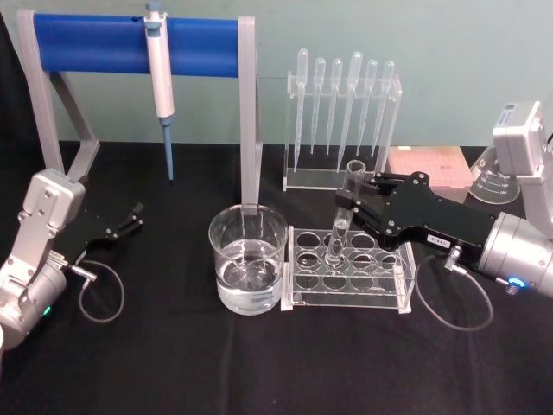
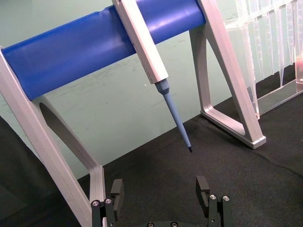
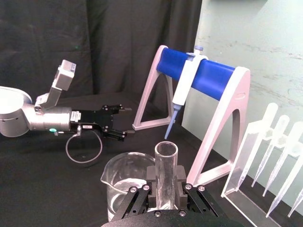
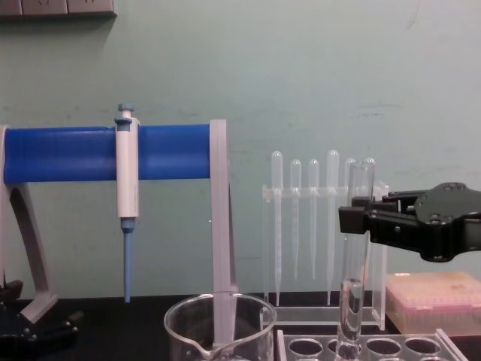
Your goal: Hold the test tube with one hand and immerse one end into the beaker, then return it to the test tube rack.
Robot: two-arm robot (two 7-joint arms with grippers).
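Black cloth is covering the bench. Test tube is standing upright, its bottom in the rack beside the beaker, with right gripper clenching its upper part. Immersion already done. Left gripper is idling released, well left of the beaker.

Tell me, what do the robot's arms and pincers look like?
Both arms are silver-grey metal with rounded wrists. The right pincer is flat and black with narrow fingers, a small white label, and a blue light glowing on its wrist. The left pincer is black too, with a greenish light. A thin grey cable loops from each wrist.
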